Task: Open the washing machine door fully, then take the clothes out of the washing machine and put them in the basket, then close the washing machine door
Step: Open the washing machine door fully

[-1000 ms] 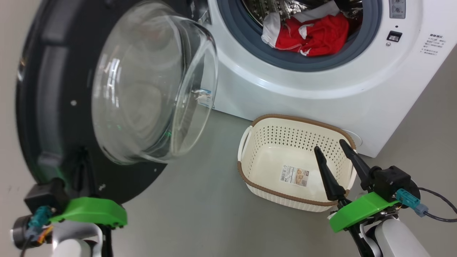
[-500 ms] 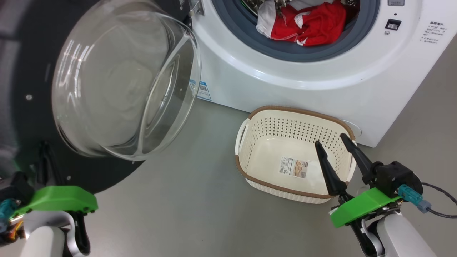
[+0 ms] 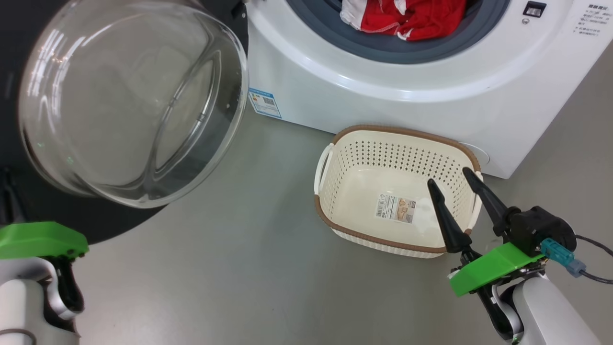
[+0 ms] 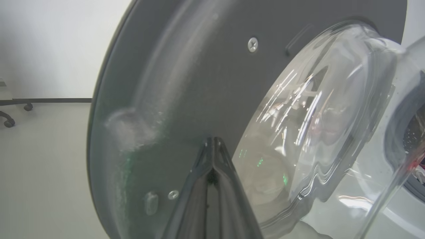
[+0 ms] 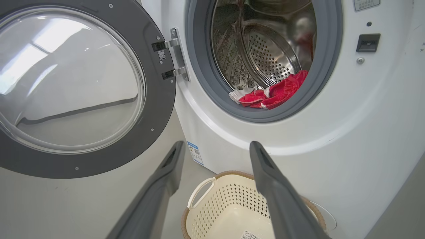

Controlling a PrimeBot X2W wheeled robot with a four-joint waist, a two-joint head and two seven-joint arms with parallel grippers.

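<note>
Head view shows the washing machine (image 3: 364, 96) with its washing machine door (image 3: 129, 105) swung wide open to the left, and the red-and-white clothes (image 3: 412, 19) lying at the front lip of the drum. The basket (image 3: 383, 130) sits on the grey floor (image 3: 249, 268) just before the washer, holding only its label sticker (image 3: 395, 208). The right gripper (image 3: 448, 176) hangs over the basket's near right corner, fingers spread wide and empty. In the left wrist view the left gripper (image 4: 212, 143) has its fingers pressed together on nothing, tips before the door's dark inner face; contact cannot be told.
</note>
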